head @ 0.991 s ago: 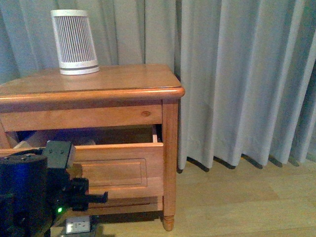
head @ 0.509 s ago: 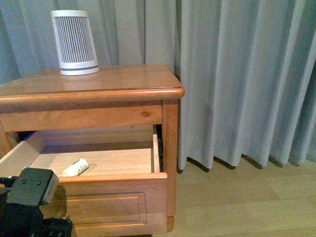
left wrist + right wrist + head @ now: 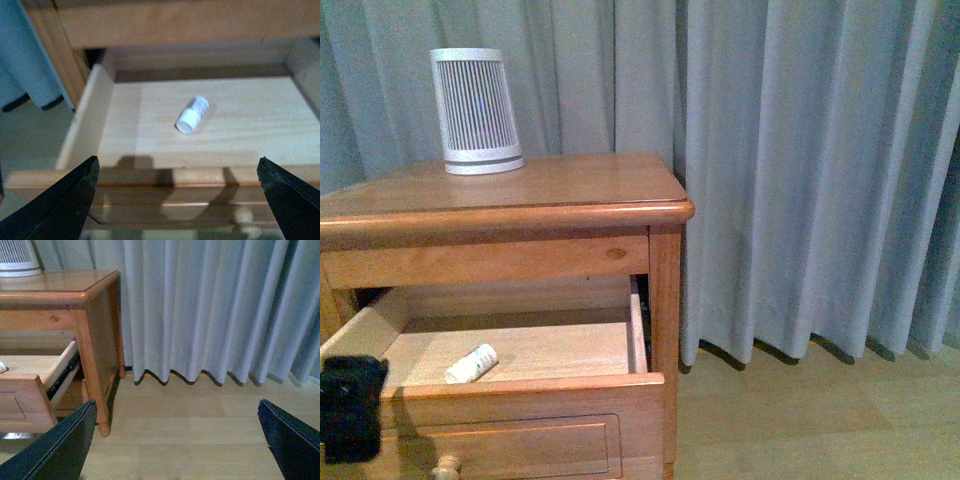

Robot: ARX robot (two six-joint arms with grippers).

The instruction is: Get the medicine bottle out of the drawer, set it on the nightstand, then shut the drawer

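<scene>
The nightstand stands at the left, its upper drawer pulled well out. The medicine bottle, small and white, lies on its side on the drawer floor, left of the middle. In the left wrist view the medicine bottle lies inside the drawer, beyond its front rail. My left gripper is open in front of that rail, apart from the bottle and holding nothing. Off to the right of the nightstand, my right gripper hangs open over the wooden floor.
A white ribbed cone-shaped device stands at the back left of the nightstand top. The drawer's round knob shows at the bottom edge. Grey curtains hang behind and to the right. Bare wooden floor lies to the right.
The drawer has slid out from nearly half open to wide open, uncovering the bottle. The black left arm has sunk toward the lower left corner of the front view.
</scene>
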